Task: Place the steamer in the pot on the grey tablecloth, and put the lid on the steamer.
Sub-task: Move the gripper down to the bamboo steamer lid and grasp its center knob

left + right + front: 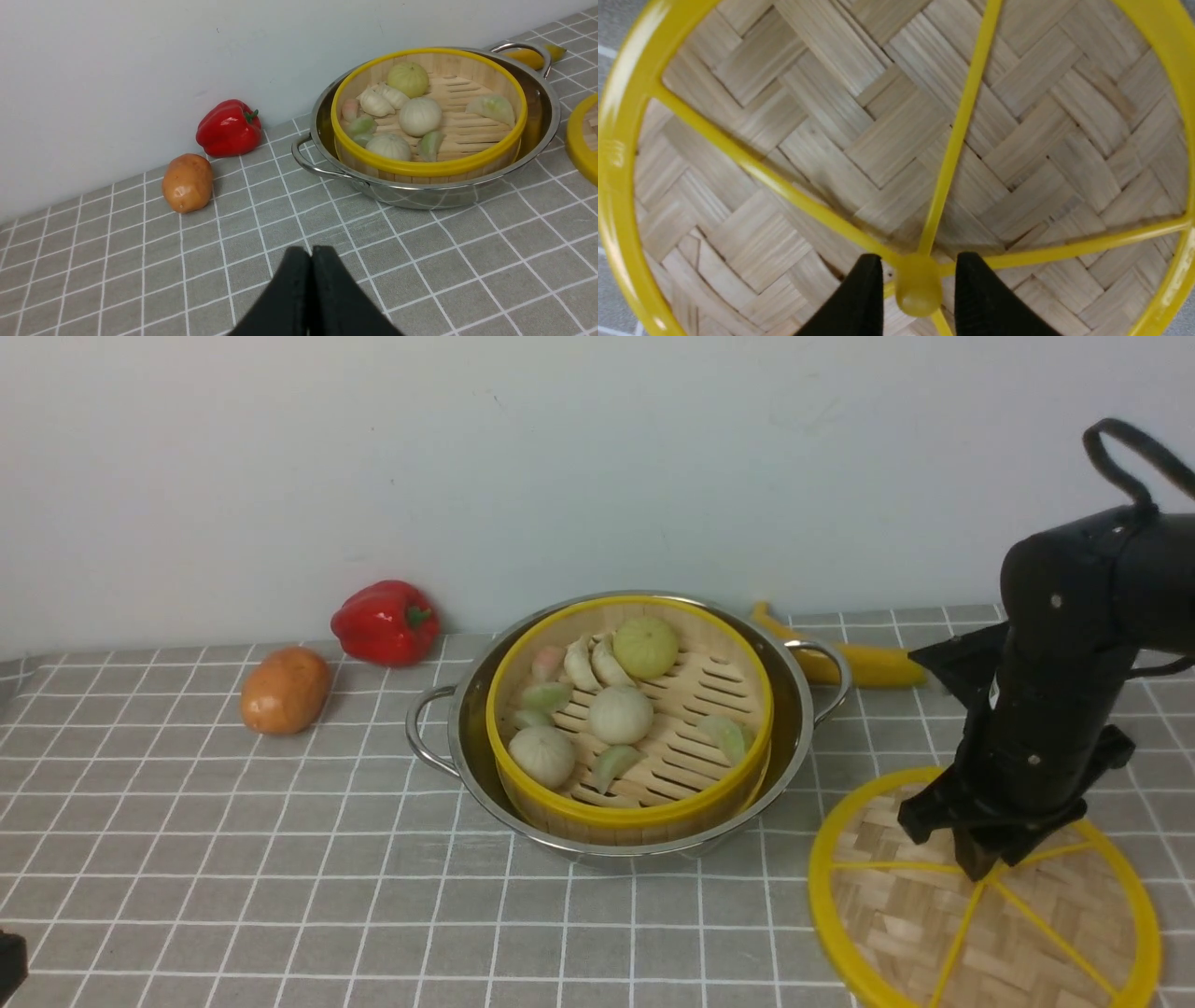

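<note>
The lid (980,905) runs off the bottom of the front view, and the right arm covers its centre there. A banana (878,665) is half hidden behind the pot (794,728), and the left arm shows only as a dark scrap at the frame's corner.

The grey tablecloth (280,859) covers the table up to a plain pale wall (560,457). On it, left of the pot, lie a red pepper (385,621) and a potato (285,691).

The steamer (635,807) sits inside the pot, with buns (620,713) and dumplings on its slats.

The lid lies flat on the cloth to the pot's right. The right claw (920,263) is over its hub, spread, with a finger either side of the knob (919,291) and a sliver of gap on each side. The left claw (310,254) is pressed together, empty and well apart from the pot.
</note>
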